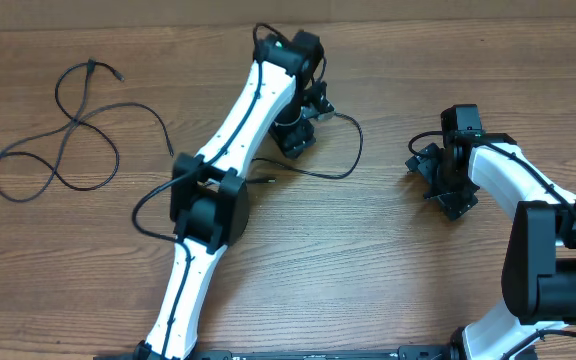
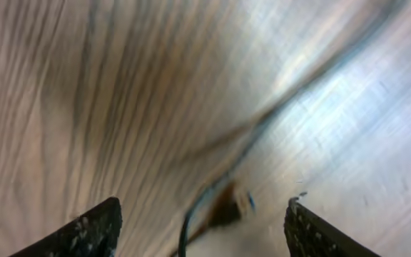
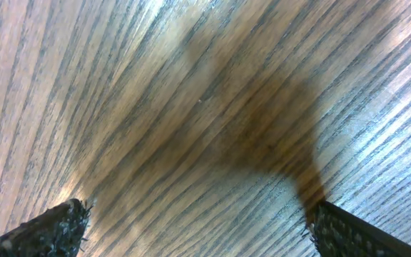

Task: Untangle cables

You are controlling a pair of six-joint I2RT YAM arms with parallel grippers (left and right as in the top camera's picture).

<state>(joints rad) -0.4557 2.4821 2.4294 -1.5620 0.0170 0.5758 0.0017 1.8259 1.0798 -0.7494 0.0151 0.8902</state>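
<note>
Between the fingertips of the left hand [image 2: 204, 215] I see a thin black cable, the short cable [image 2: 277, 107]. It runs as a blurred dark line from the upper right down to the bottom edge. The hand stands spread, both fingers [image 2: 95, 230] well out to the sides. The cord lies between them on the table [image 2: 63, 86] and touches neither, so nothing is gripped. A brownish smudge sits beside the cord low in this view, and I cannot tell what it is.

From overhead, the left hand [image 1: 298, 130] points down at the table [image 1: 388, 280] near the top centre. The short cable [image 1: 358, 145] leaves from just beside the hand, bows out to the right in one open arc and comes back left. It ends in a small plug near the elbow of the left arm [image 1: 238, 110]. It is slim, matte black and crosses itself near the plug.

On its own wrist camera the right hand [image 3: 202, 227] is spread wider, with only wood grain and a soft shadow between its fingers. Overhead, the right hand [image 1: 440, 178] sits at the right, apart from the short cable.

Far left lies the looped cable [image 1: 75, 122], well apart from both hands. It is equally thin and black, lying in loose curves that cross over themselves. One small plug end [image 1: 118, 75] points up near the top, and another strand runs off the left edge. I cannot tell whether it is one cord or two.
</note>
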